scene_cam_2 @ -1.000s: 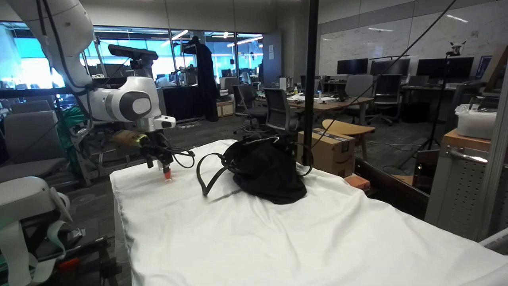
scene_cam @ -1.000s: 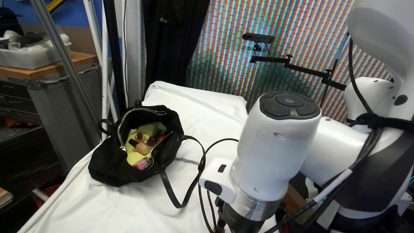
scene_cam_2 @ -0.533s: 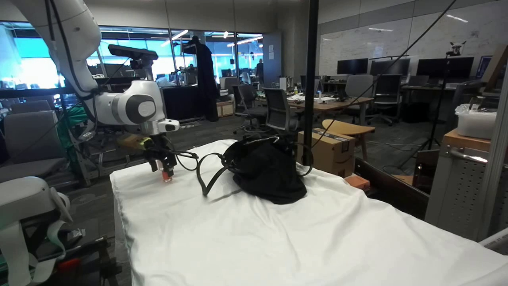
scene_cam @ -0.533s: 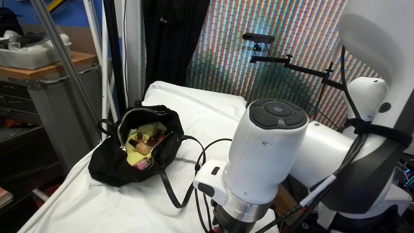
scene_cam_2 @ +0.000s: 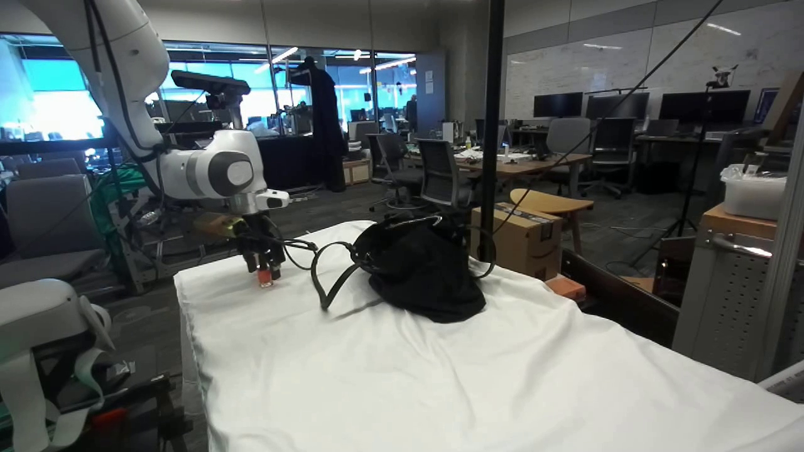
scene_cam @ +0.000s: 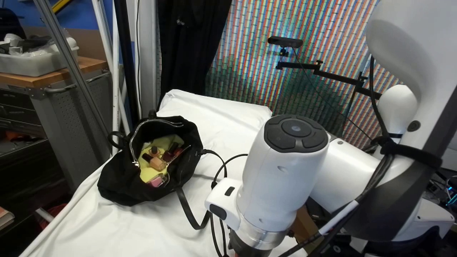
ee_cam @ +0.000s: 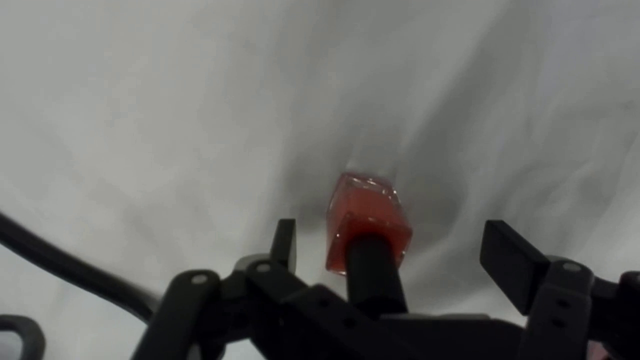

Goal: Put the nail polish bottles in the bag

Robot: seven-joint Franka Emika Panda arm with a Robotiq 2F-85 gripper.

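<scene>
A red nail polish bottle [ee_cam: 367, 212] with a black cap stands upright on the white cloth. My gripper [ee_cam: 396, 247] is open around it, one finger on each side and a gap to both; the bottle sits closer to the left finger in the wrist view. In an exterior view the gripper [scene_cam_2: 266, 269] reaches down over the red bottle [scene_cam_2: 265, 279]. The black bag [scene_cam: 121, 184] lies open on the cloth. On its yellow-green lining rest several bottles, among them a peach one [scene_cam: 157, 164] and a pink one [scene_cam: 155, 181].
A bag strap [scene_cam: 187, 210] loops over the cloth toward the arm. A black cable [ee_cam: 65, 265] hangs beside the gripper. One pinkish patch [ee_cam: 597, 351] shows behind the gripper's lower right, mostly hidden. The white cloth [scene_cam_2: 440, 389] covers the table.
My arm has shifted toward the bag and slightly lower. The fingers have come to either side of the red bottle, which stays in place.
</scene>
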